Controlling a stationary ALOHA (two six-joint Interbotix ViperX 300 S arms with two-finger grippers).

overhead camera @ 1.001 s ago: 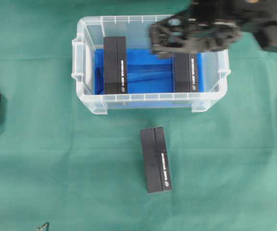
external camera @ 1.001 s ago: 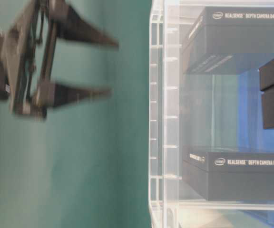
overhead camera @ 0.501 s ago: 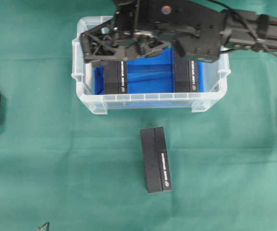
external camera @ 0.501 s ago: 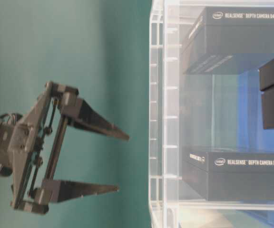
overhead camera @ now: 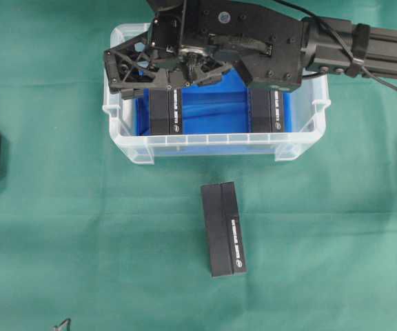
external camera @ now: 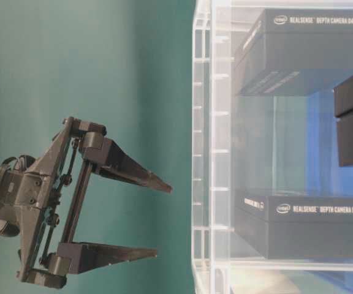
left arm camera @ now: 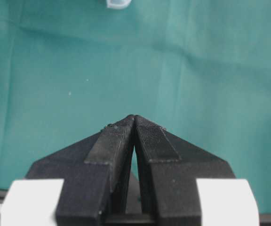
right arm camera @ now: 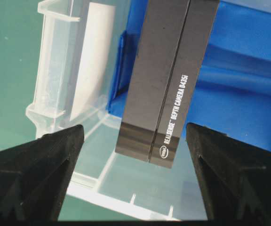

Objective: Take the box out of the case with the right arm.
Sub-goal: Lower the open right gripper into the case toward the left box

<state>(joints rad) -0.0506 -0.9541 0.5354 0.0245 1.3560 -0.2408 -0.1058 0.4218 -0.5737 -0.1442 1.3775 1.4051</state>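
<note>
Your right gripper (overhead camera: 119, 72) hangs spread wide and empty over the left end of the case (overhead camera: 302, 141), its two black fingers (right arm camera: 36, 174) on either side of the left box (right arm camera: 168, 80) but clear of it. That box stands on edge on the blue sheet (overhead camera: 212, 103) near the left wall. A second box (overhead camera: 267, 110) lies at the right end of the case, and a third box (overhead camera: 224, 229) rests on the green cloth (overhead camera: 81, 241) in front, well apart. Your left gripper (left arm camera: 134, 123) is clenched, holding nothing, above bare cloth.
</note>
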